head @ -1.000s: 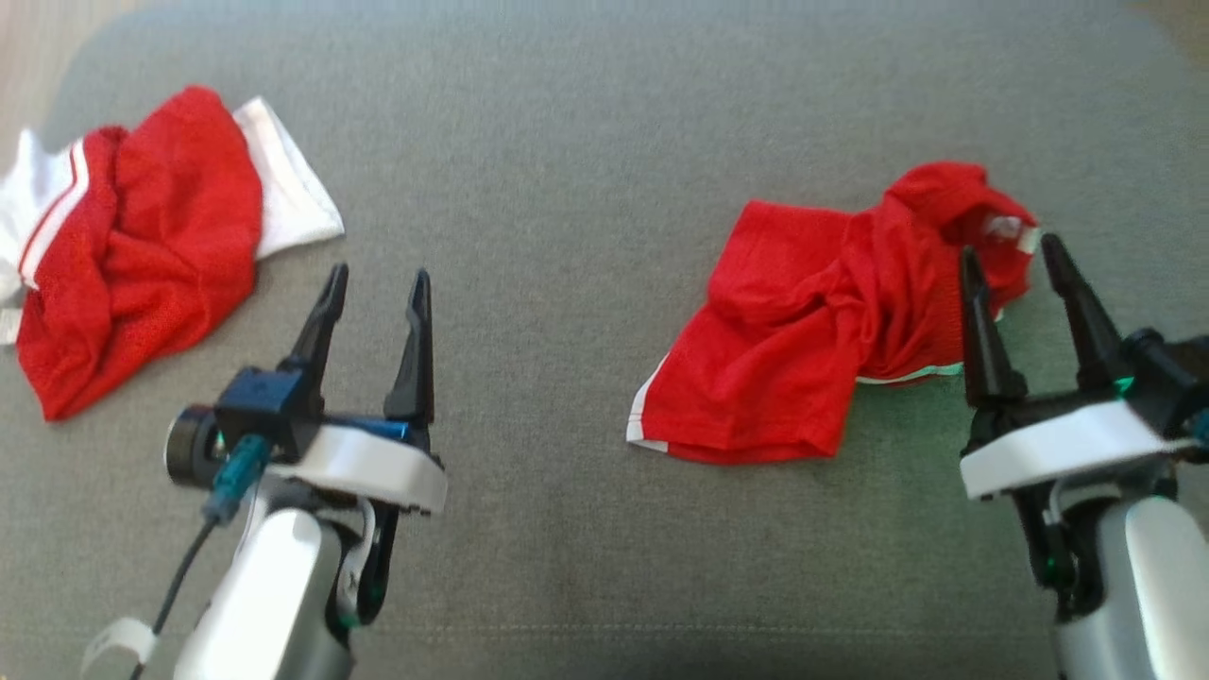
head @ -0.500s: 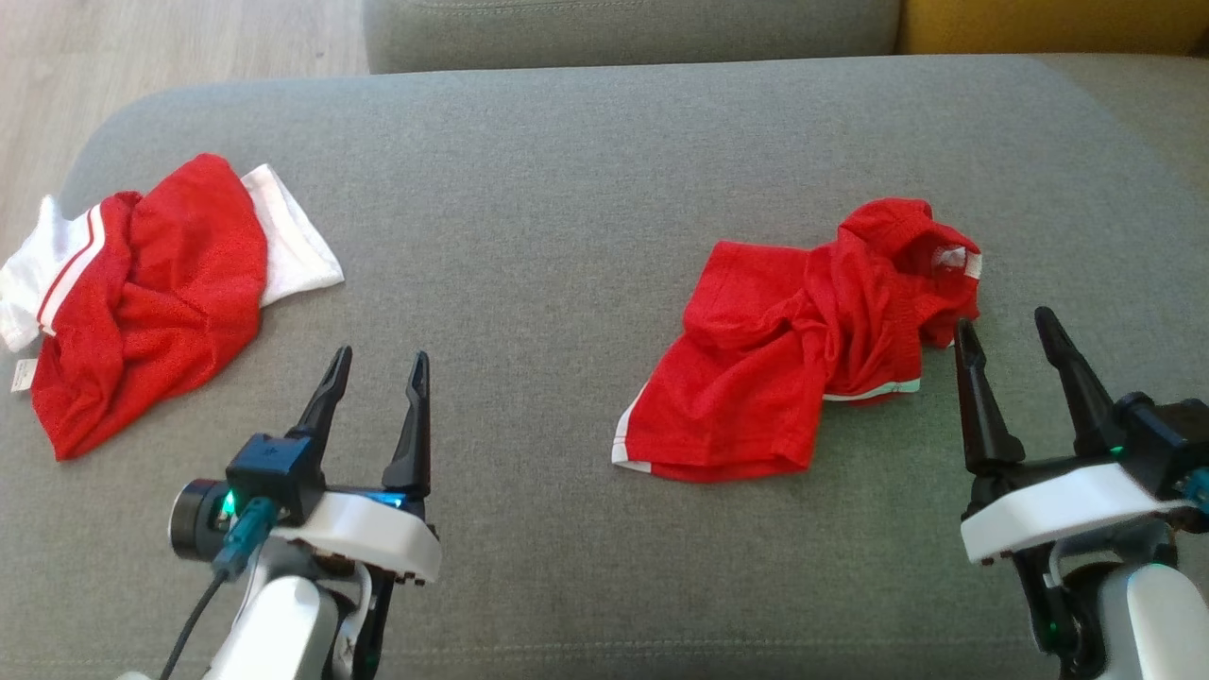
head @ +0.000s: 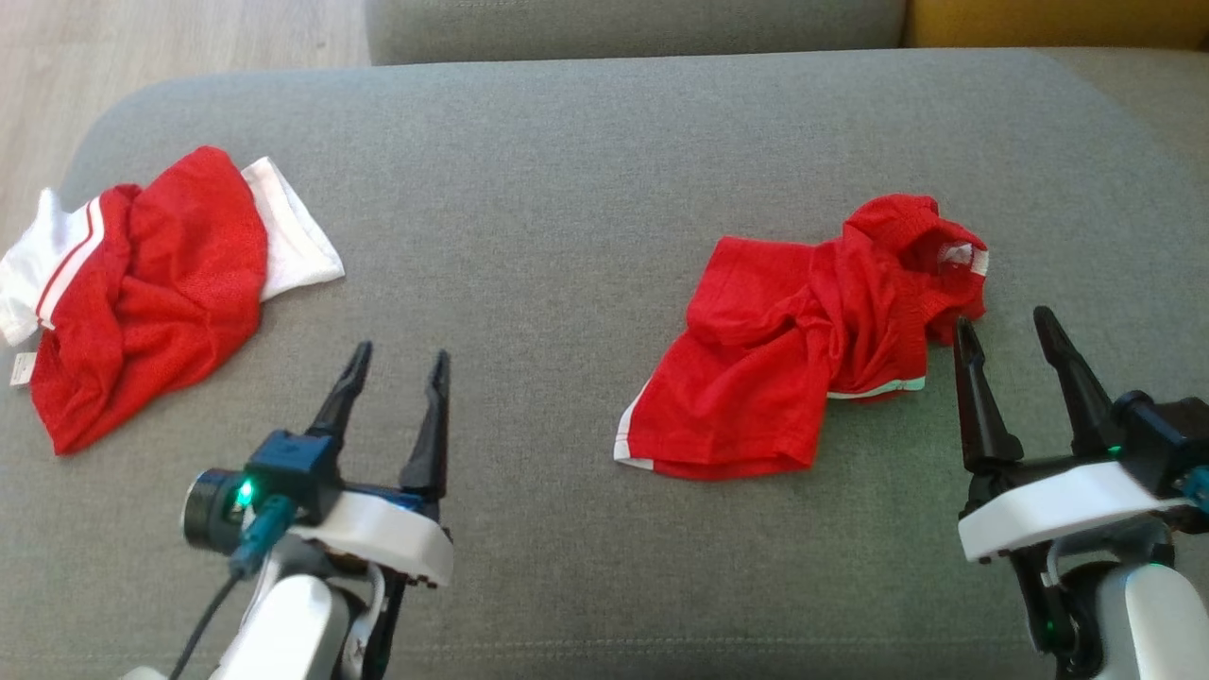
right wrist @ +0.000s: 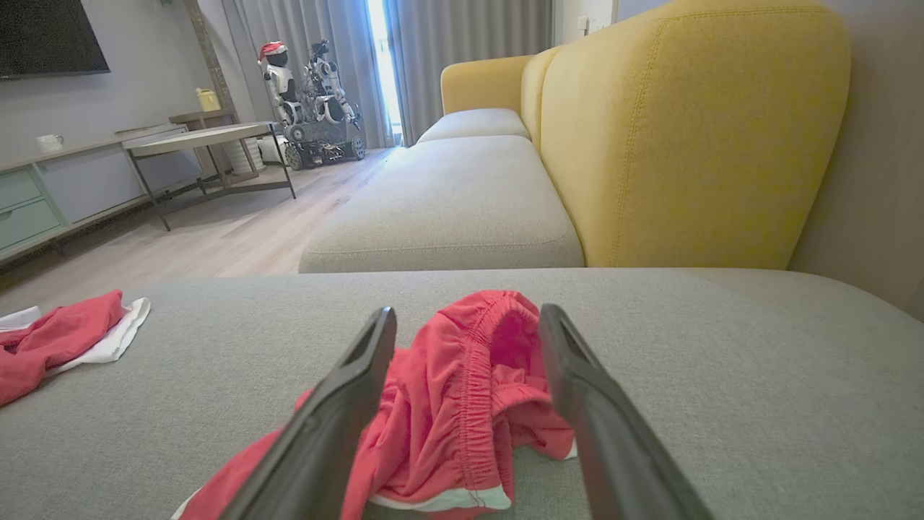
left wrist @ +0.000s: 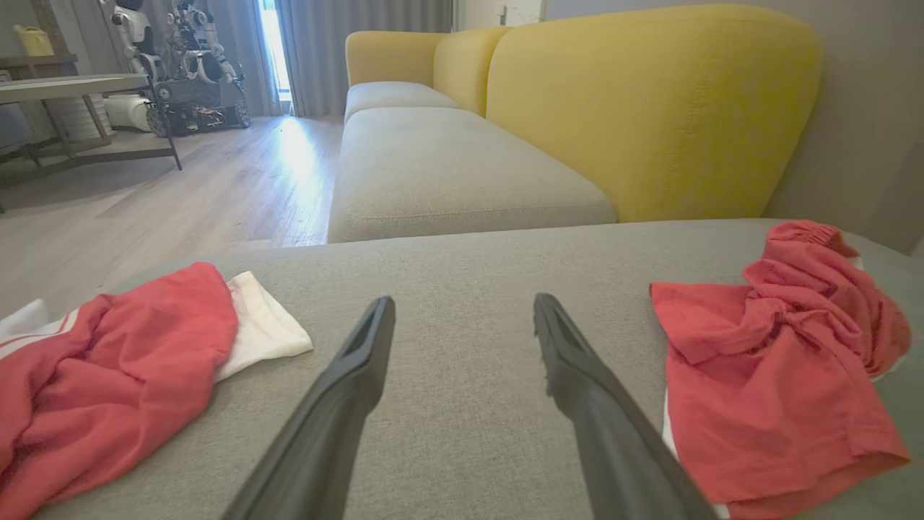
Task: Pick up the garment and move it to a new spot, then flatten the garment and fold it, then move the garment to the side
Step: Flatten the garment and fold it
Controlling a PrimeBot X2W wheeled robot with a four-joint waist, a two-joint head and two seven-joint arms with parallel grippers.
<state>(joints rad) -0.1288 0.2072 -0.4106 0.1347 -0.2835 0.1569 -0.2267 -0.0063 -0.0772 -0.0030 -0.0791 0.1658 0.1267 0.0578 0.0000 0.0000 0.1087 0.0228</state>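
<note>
Crumpled red shorts (head: 793, 368) with white trim lie on the right half of the grey cushion (head: 567, 208); they also show in the left wrist view (left wrist: 765, 361). My right gripper (head: 1001, 317) is open just near of their waistband end, and the elastic waistband (right wrist: 462, 390) appears between and beyond its fingers. My left gripper (head: 401, 352) is open over bare cushion, between the shorts and a bunched red-and-white garment (head: 151, 283) at the far left. The left gripper (left wrist: 463, 300) holds nothing, and neither does the right gripper (right wrist: 468, 309).
The cushion's rounded left edge drops to a wooden floor (head: 142, 38). A second grey seat (left wrist: 447, 173) and a yellow backrest (right wrist: 686, 130) lie beyond. A low table (right wrist: 195, 137) and another robot (right wrist: 310, 94) stand far across the room.
The head camera tilted up a second ago, shifting the whole picture down. Since then my left gripper has edged slightly right. The garments lie as before.
</note>
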